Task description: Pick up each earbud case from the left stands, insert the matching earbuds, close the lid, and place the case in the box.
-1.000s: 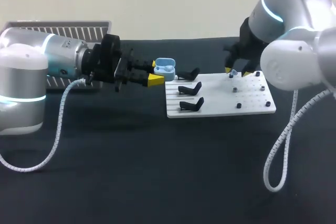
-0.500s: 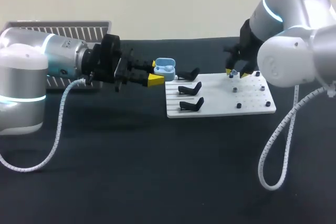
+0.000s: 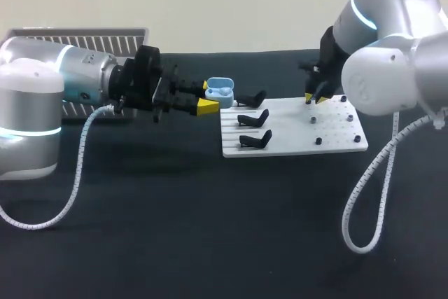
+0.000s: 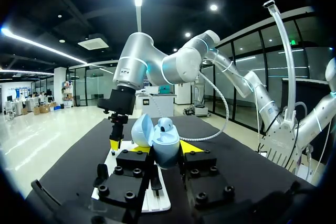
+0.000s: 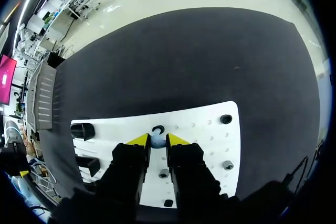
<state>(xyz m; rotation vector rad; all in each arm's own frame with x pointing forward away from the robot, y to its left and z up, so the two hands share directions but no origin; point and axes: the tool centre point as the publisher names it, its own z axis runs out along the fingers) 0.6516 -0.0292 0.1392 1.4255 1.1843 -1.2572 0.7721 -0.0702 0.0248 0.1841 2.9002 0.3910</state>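
My left gripper [image 3: 208,96] is shut on a light-blue earbud case [image 3: 220,93], held in the air just left of the white board [image 3: 294,138]. The case [image 4: 160,145] has its lid tipped open, and one earbud [image 4: 166,125] sits inside it. At the board's far edge my right gripper [image 3: 313,96] points down. In the right wrist view its yellow tips [image 5: 158,140] press on a small pale-blue earbud [image 5: 157,141] from both sides, just above a black peg hole. The same gripper [image 4: 114,143] shows beyond the case in the left wrist view.
Three empty black stands [image 3: 253,117] line the board's left part. Several small black pegs [image 3: 318,140] dot its right part. A grey ribbed box [image 3: 84,37] sits at the back left behind my left arm. A cable loop [image 3: 364,208] hangs from my right arm.
My right gripper's fingers have drawn together onto the pale-blue earbud on the board. The left arm and the case have stayed where they were.
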